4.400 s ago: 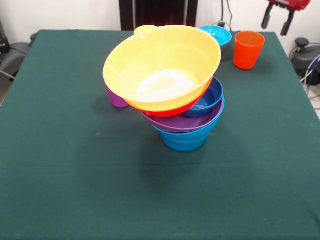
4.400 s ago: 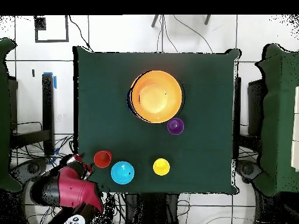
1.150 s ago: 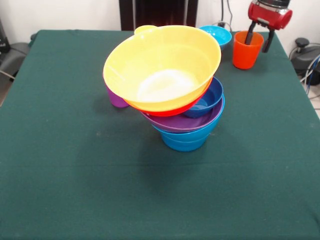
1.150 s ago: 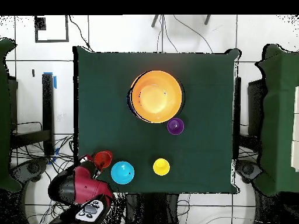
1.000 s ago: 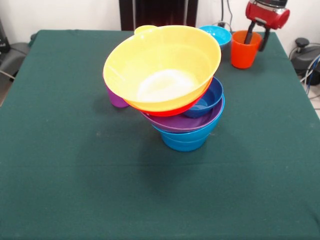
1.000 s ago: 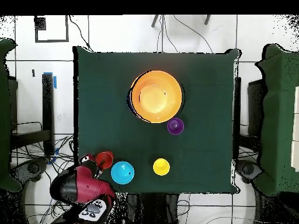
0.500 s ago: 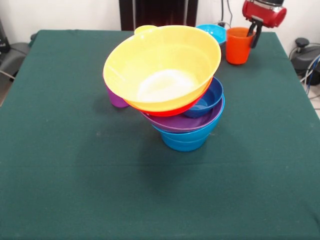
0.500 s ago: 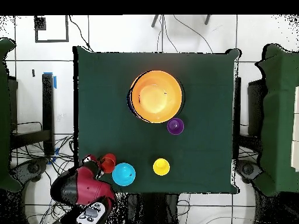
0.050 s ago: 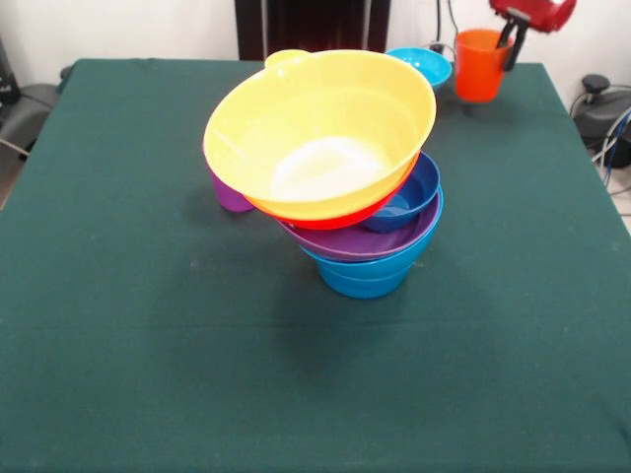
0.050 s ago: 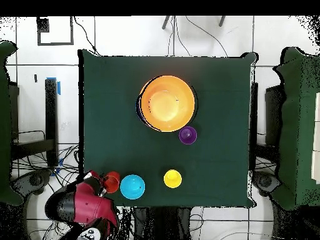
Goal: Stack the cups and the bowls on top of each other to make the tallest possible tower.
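Gripper (image 9: 511, 37) pinches one orange cup (image 9: 480, 64), upper right; one cyan bowl (image 9: 419, 66), one tower (image 9: 335, 168).

Front view: set low and near, looking obliquely down across the desk (image 9: 118, 325), close to the tower (image 9: 335, 168). Overhead view: high up, facing straight down, taking in the whole desk (image 10: 112, 106). Shared by both: desk and tower (image 10: 166, 103).
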{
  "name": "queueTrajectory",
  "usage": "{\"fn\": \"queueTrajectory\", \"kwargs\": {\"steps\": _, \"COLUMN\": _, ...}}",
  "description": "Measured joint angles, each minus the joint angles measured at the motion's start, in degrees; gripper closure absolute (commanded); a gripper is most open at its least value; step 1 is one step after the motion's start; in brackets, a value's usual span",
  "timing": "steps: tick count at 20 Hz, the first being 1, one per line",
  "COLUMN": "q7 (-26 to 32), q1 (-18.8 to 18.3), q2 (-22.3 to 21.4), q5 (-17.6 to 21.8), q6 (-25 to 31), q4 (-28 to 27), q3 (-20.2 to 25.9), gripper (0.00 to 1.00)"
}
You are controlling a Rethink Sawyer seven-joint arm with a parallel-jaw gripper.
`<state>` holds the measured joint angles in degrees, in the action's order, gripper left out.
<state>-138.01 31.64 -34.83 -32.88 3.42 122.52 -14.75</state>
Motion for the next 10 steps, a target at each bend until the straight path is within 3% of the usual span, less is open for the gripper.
{"fn": "queueTrajectory", "kwargs": {"steps": 2, "q7": 0.00, "q1": 0.97, "q2": -2.95, "q5": 0.03, "q6": 6.55, "q4": -1.57, "q3": -1.79, "gripper": 1.00}}
{"fn": "queueTrajectory", "kwargs": {"steps": 10, "q7": 0.00, "q1": 0.43, "q2": -10.74, "q5": 0.27, "q6": 16.56, "q4": -6.26, "q3": -4.70, "gripper": 1.00}}
